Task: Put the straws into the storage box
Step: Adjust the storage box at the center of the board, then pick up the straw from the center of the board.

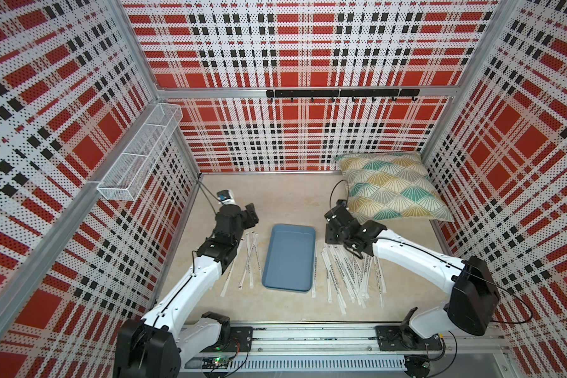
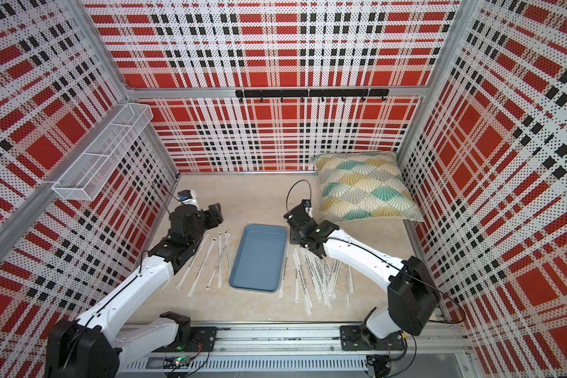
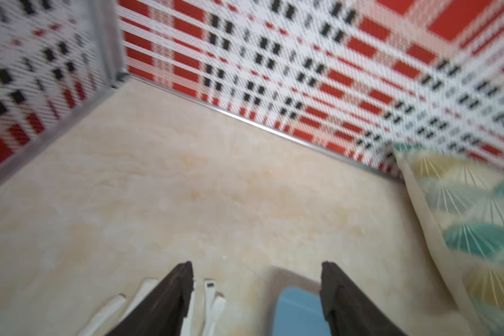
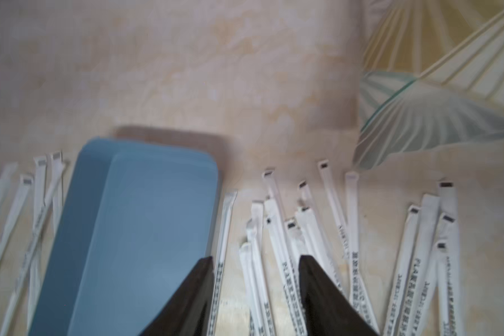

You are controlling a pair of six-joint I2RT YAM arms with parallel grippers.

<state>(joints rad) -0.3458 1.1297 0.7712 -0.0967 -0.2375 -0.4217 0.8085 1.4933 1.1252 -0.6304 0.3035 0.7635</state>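
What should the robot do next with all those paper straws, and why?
Probably lower the right gripper onto the straws just beneath it and pinch a few. Its jaws stand open and hold nothing, the storage box is empty, and every straw lies on the table beside the box.

We reach our left arm (image 1: 190,279) forward and our right arm (image 1: 416,255) inward with its wrist tipped down, the left gripper (image 3: 256,264) spread wide, the right gripper (image 4: 255,259) parted more narrowly, both empty
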